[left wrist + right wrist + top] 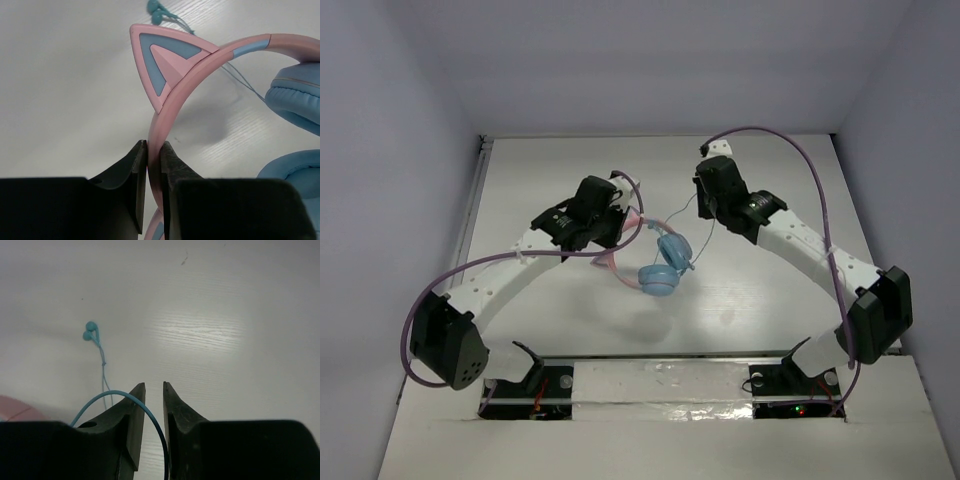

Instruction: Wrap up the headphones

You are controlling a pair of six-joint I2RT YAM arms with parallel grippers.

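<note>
Left wrist: pinching the headband (167, 107) of the headphones (660, 265) just below the cat ear (162, 57) with the left pincer (154, 150), at mid-bench (760, 300) between the arms. Right wrist: cable (115, 394) dropping between near-closed fingers of the right pincer (154, 387); cannot tell whether clamped. Early winding, seemingly. Next: calls for looping cable round headband, keeping tension.

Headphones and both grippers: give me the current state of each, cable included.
left gripper, shut on the headband just below the cat ear.
right gripper, jaws nearly together, cable threaded through the gap; pinch unclear.
headphones, held by the headband, not wrapped.
ear cups, close together, ungripped.
cable, unwound, looping out to the right gripper.
cable end, free.
</note>
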